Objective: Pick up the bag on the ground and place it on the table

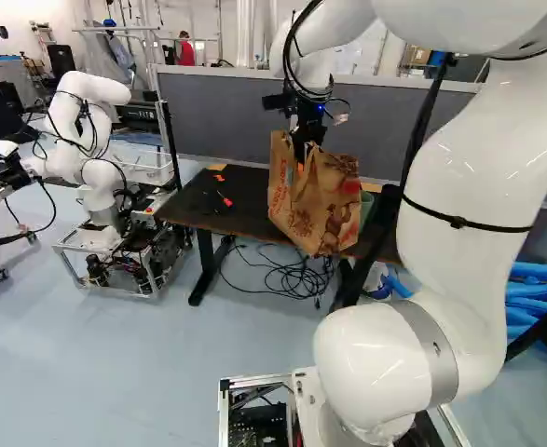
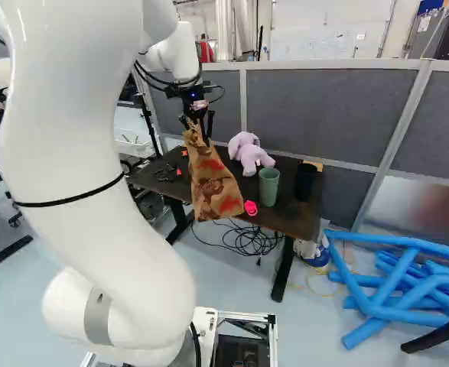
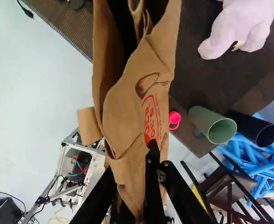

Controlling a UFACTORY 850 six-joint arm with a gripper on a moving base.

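Observation:
In the left base view my gripper (image 1: 301,149) is shut on the top of a brown paper bag (image 1: 315,200). The bag hangs upright, its lower part across the near edge of the dark table (image 1: 231,216); whether it touches the table I cannot tell. The right base view shows the same bag (image 2: 211,180) under the gripper (image 2: 198,126), left of a green cup. In the wrist view the gripper (image 3: 141,186) pinches the folded paper rim of the bag (image 3: 132,107), which hides part of the fingers.
On the tabletop stand a pink plush toy (image 2: 248,151), a green cup (image 2: 268,186), a black cup (image 2: 305,182) and a small pink item (image 2: 250,208). Small tools (image 1: 225,198) lie at its other end. Cables (image 1: 296,277) and blue tubes (image 2: 396,283) are on the floor. Another robot (image 1: 87,140) stands left.

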